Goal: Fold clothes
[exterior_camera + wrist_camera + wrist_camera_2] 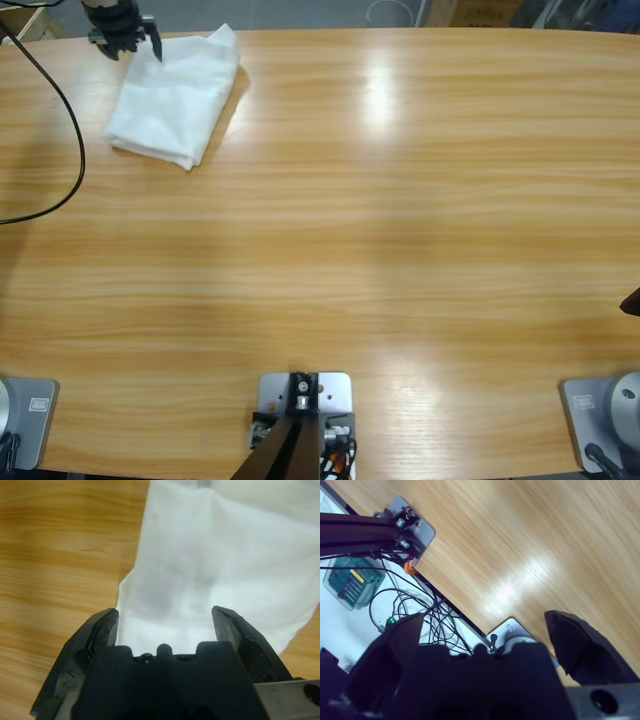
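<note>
Plain white cotton T-shirt [172, 100] lies folded near table corner. Left gripper [165, 622] jaws open above it; right gripper [485, 630] open, empty. Judgement: withdraw straight up, avoid snagging folds.

The white clothes [172, 97] lie folded into a compact, slightly rumpled bundle, set askew at the upper left of the frame.

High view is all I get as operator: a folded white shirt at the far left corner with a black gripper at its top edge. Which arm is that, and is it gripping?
Observer: The left gripper; its jaws stand open, with the T-shirt lying below them.
Operator: And the right arm?
Observer: The right gripper is open too, holding nothing, over the table edge.
Operator: Anything beneath it?
Observer: Black cables off the table's side.
</note>
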Robot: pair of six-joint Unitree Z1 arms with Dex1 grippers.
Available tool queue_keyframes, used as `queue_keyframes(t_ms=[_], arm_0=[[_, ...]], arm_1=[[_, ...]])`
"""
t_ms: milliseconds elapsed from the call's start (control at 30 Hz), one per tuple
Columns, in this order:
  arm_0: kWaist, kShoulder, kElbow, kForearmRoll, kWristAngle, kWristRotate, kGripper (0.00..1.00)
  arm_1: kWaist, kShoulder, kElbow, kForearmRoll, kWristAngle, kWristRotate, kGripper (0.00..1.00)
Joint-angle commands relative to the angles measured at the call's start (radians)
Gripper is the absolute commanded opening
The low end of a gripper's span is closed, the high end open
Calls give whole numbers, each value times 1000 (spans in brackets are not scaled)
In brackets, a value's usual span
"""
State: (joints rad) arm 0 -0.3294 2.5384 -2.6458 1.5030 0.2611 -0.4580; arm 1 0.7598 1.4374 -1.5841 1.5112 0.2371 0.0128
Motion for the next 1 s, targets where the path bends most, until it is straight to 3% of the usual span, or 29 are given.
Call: queue_keyframes(t_ms=[33, 200, 433, 833, 1000], arm_0=[[-141, 54, -411, 154, -194, 199, 724], [-129, 74, -458, 158, -433, 281, 724], [-107, 108, -417, 160, -437, 292, 724], [-97, 146, -395, 160, -224, 231, 724], [-74, 131, -299, 161, -146, 202, 724]], arm_1=[[13, -3, 22, 98, 14, -10, 1000], [13, -5, 27, 98, 13, -13, 1000], [13, 1, 26, 98, 13, -17, 1000], [13, 8, 26, 96, 11, -19, 1000], [12, 11, 26, 96, 11, -19, 1000]])
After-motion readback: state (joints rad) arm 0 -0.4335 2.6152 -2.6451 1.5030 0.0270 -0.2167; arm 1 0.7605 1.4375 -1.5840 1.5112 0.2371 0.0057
